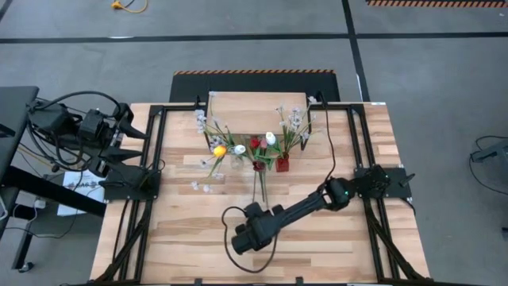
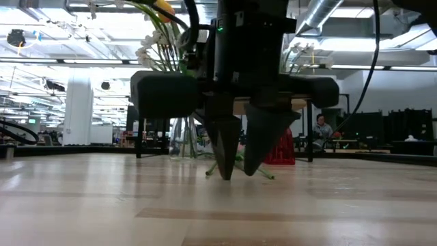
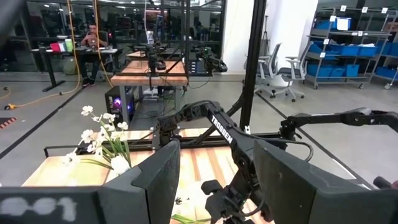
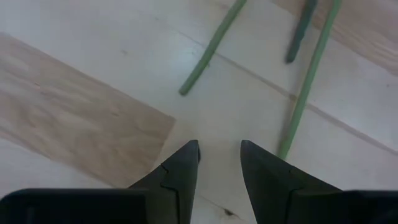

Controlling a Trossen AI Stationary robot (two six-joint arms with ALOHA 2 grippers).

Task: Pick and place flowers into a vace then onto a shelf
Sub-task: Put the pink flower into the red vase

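Several tulips lie flat on the tabletop, red heads [image 1: 255, 145] toward the far side and green stems [image 1: 258, 184] running toward the near side. My right gripper [image 1: 255, 208] points steeply down just short of the stem ends [image 4: 205, 59], open, fingertips close to the wood [image 2: 237, 172], nothing between them. One stem [image 4: 305, 93] ends close beside one finger; whether they touch cannot be told. A clear vase [image 2: 183, 137] holding a yellow tulip [image 1: 220, 150] and white sprays stands left of the stems. The shelf [image 1: 258, 111] stands at the far middle. My left gripper [image 3: 217, 186] waits, raised and open, at the left.
A red container [image 1: 282, 164] with white sprays stands right of the tulip heads, near the shelf's legs. A small white spray [image 1: 205, 185] hangs out from the clear vase over the table to the left. Black frame rails [image 1: 155, 159] run along both table sides. Bare wood lies near the front edge.
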